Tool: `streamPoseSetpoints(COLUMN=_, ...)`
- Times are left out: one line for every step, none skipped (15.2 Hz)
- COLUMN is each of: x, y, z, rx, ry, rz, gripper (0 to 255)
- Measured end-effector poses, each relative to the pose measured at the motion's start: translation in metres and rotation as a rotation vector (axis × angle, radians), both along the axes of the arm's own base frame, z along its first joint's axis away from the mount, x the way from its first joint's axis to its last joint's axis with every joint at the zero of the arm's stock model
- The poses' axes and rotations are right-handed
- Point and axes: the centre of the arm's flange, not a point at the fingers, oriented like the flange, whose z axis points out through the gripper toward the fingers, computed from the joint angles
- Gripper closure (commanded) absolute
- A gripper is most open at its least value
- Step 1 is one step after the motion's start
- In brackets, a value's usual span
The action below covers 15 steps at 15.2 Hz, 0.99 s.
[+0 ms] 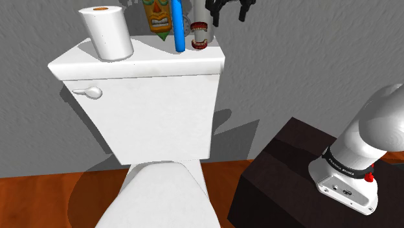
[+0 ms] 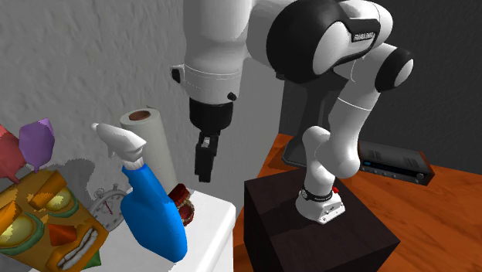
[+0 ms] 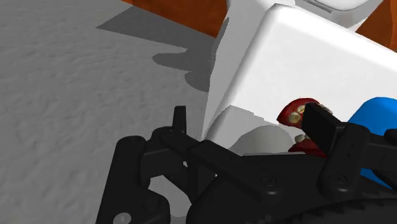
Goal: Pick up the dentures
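Observation:
The dentures (image 1: pixel 199 35), red gums with white teeth, stand near the right end of the white toilet tank lid (image 1: pixel 142 61), just right of a blue bottle (image 1: pixel 179 29). My black gripper (image 1: pixel 229 16) hangs open above and to the right of them in the shoulder view, holding nothing. In the second exterior view the gripper (image 2: pixel 203 174) hovers over the tank's end, a little above and to the right of the dentures (image 2: pixel 180 202). In the wrist view the dentures (image 3: pixel 299 114) lie right beside one of the fingertips (image 3: pixel 321 124), partly hidden by it, not between the two.
A toilet paper roll (image 1: pixel 107 31), a tiki mask (image 1: pixel 157 16) and a stopwatch (image 2: pixel 112 207) crowd the tank lid beside the blue bottle (image 2: pixel 154 212). The grey wall runs close behind. The toilet seat lid (image 1: pixel 158 197) lies below; my dark stand (image 1: pixel 285 175) is at the right.

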Motion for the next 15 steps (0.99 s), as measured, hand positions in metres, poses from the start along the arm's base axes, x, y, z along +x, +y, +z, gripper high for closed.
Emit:
streamPoseSetpoints(x=0.009, y=0.011, z=0.005, rx=0.003, ry=-0.003, rz=-0.015, gripper=0)
streamPoseSetpoints(x=0.021, y=0.019, z=0.008, rx=0.007, ry=-0.008, rz=-0.032, gripper=0)
streamPoseSetpoints(x=0.032, y=0.027, z=0.009, rx=0.011, ry=-0.011, rz=-0.049, gripper=0)
streamPoseSetpoints(x=0.04, y=0.035, z=0.011, rx=0.015, ry=-0.015, rz=-0.065, gripper=0)
streamPoseSetpoints(x=0.048, y=0.044, z=0.015, rx=0.018, ry=-0.018, rz=-0.08, gripper=0)
streamPoseSetpoints(x=0.056, y=0.049, z=0.016, rx=0.021, ry=-0.022, rz=-0.094, gripper=0)
streamPoseSetpoints(x=0.061, y=0.052, z=0.014, rx=0.023, ry=-0.023, rz=-0.102, gripper=0)
streamPoseSetpoints(x=0.064, y=0.053, z=0.01, rx=0.024, ry=-0.024, rz=-0.106, gripper=0)
streamPoseSetpoints(x=0.066, y=0.053, z=0.007, rx=0.025, ry=-0.024, rz=-0.109, gripper=0)
streamPoseSetpoints(x=0.066, y=0.053, z=0.002, rx=0.025, ry=-0.025, rz=-0.11, gripper=0)
streamPoseSetpoints(x=0.067, y=0.054, z=-0.003, rx=0.025, ry=-0.025, rz=-0.11, gripper=0)
streamPoseSetpoints(x=0.067, y=0.054, z=-0.008, rx=0.025, ry=-0.025, rz=-0.111, gripper=0)
streamPoseSetpoints(x=0.068, y=0.055, z=-0.013, rx=0.025, ry=-0.025, rz=-0.111, gripper=0)
streamPoseSetpoints(x=0.067, y=0.055, z=-0.018, rx=0.025, ry=-0.025, rz=-0.111, gripper=0)
streamPoseSetpoints(x=0.067, y=0.055, z=-0.019, rx=0.025, ry=-0.025, rz=-0.111, gripper=255)
